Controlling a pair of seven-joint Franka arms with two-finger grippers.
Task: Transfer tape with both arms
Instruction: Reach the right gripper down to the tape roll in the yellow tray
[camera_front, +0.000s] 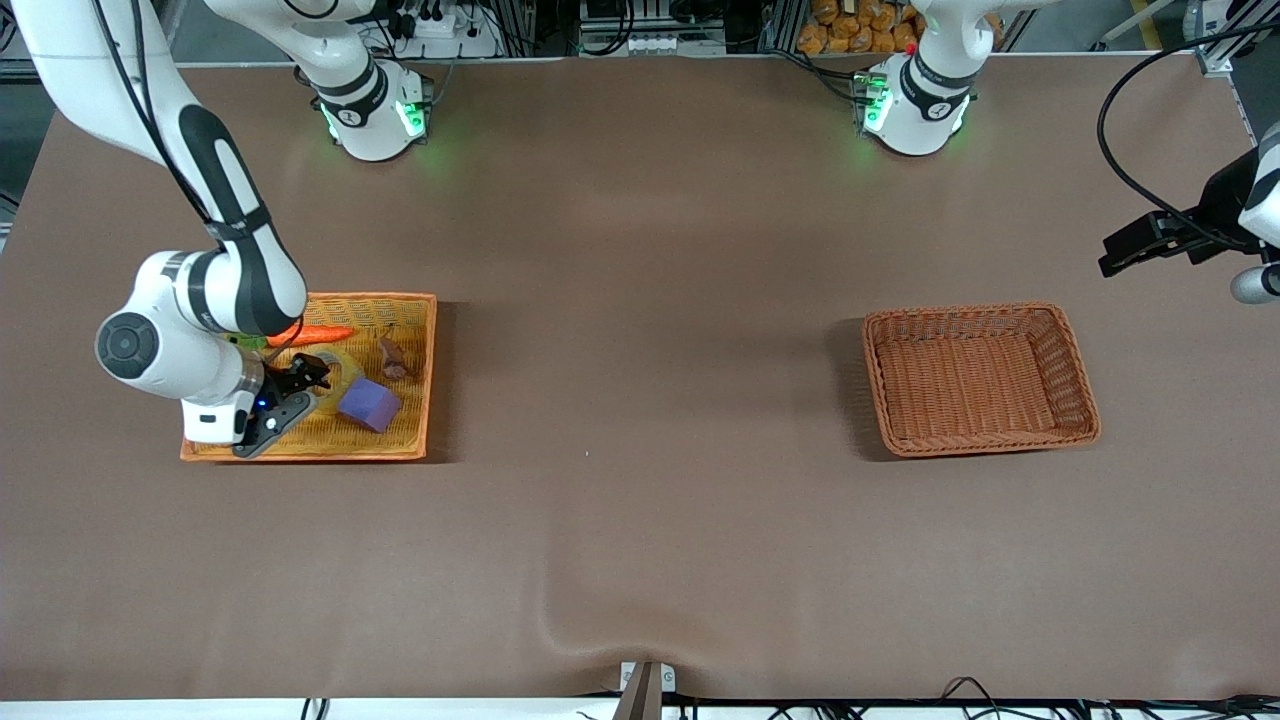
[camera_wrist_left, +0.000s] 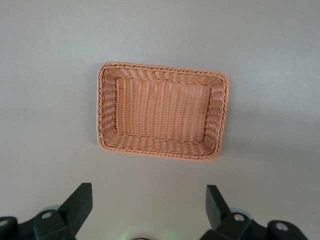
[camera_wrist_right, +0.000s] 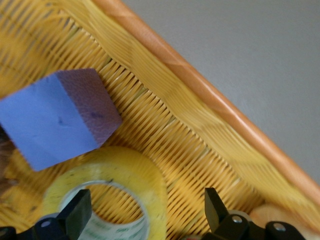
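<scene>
The tape (camera_wrist_right: 112, 170), a yellowish ring with a grey-white core, lies flat in the yellow woven tray (camera_front: 405, 320) at the right arm's end of the table, touching the purple block (camera_front: 369, 405). In the front view the tape (camera_front: 345, 368) is partly hidden by my right gripper (camera_front: 300, 385). My right gripper (camera_wrist_right: 146, 210) is open and low over the tape: one finger (camera_wrist_right: 77, 210) is over the ring's hole, the other (camera_wrist_right: 215, 207) outside its wall. My left gripper (camera_front: 1125, 252) is open, empty and waits up in the air at the left arm's end; it also shows in the left wrist view (camera_wrist_left: 147, 210).
An orange carrot (camera_front: 312, 335) and a small brown thing (camera_front: 392, 360) lie in the tray with the purple block (camera_wrist_right: 57, 117). An empty brown wicker basket (camera_front: 1075, 385) stands toward the left arm's end, also in the left wrist view (camera_wrist_left: 105, 115).
</scene>
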